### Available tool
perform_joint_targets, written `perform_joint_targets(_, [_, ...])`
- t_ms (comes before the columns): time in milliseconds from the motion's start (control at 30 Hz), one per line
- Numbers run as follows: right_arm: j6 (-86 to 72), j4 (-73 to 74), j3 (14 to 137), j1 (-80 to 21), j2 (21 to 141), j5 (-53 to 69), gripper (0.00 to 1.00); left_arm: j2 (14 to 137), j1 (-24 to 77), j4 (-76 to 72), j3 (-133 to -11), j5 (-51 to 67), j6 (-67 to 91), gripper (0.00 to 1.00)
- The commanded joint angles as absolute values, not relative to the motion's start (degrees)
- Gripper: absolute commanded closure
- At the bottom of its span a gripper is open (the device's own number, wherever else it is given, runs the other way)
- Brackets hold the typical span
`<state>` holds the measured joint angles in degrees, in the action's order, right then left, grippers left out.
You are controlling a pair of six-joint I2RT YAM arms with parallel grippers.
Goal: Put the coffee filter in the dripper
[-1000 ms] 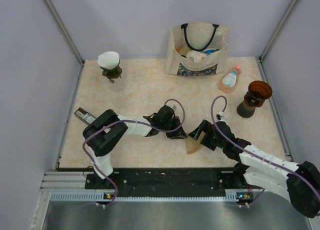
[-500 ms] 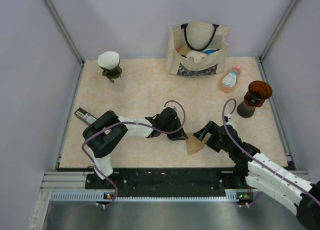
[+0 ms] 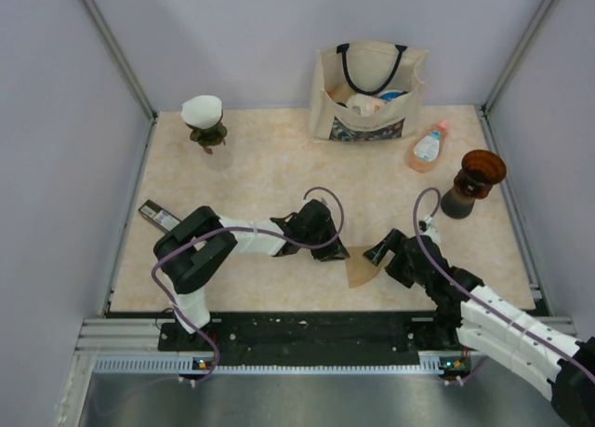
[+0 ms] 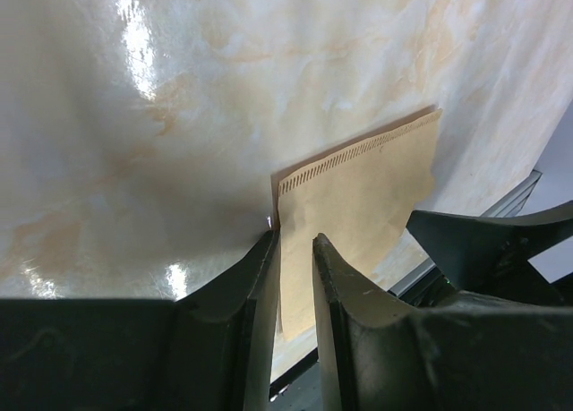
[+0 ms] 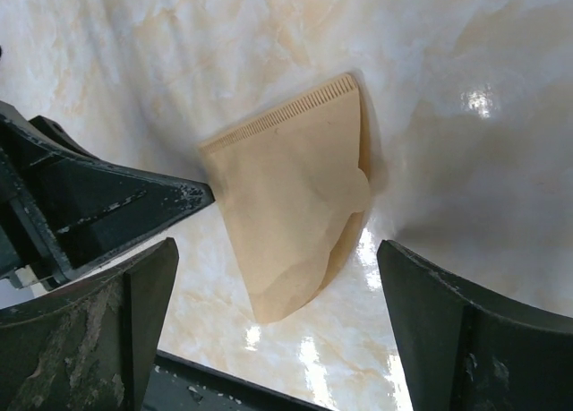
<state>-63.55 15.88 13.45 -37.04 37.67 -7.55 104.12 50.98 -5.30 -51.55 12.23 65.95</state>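
My left gripper [image 3: 337, 251] is at 1 edge of the coffee filter [image 3: 358, 272], low in the middle of the top view. In the left wrist view the brown paper lies under the 2 fingertips [image 4: 253, 295], which have a small gap between them. I think the gripper is there to lift the flat paper a bit off the table [image 3: 251, 166] so the other arm can get at it.

My right gripper [image 3: 381, 254] is just beside the filter, on its right in the top view, with its 2 fingers spread wide. In the right wrist view the filter lies in the middle of the frame, between those 2 fingers, and 1 flap looks puffed open. I think the wide spread is there to take the paper, or to help open it into a cone.

The brown dripper [image 3: 482, 169] stands upright at the right side of the top view, well apart from the filter. I can see nothing in it, so the filter has not gone in yet.
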Motion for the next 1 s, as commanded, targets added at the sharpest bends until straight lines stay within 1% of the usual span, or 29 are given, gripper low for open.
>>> perform_joint_targets(0, [-65.04,9.77,11.78,-36.65,39.72,-6.51,0.07,104.24,51.5,1.32,-50.19,8.26,65.74,0.72])
perform_joint_targets(167, [-66.09,2.38,10.19,-36.65,41.75,-5.36,0.1,104.24,51.77,1.23,-50.1,8.35,66.0,0.72])
perform_joint_targets(533, [-63.72,2.02,12.83,-36.65,42.45,-6.59,0.12,104.59,51.94,1.23,-50.45,8.7,66.18,0.72])
perform_joint_targets(967, [-63.55,-5.09,12.92,-36.65,47.89,-6.94,0.14,105.12,52.12,-1.58,-50.01,10.81,66.97,0.73])
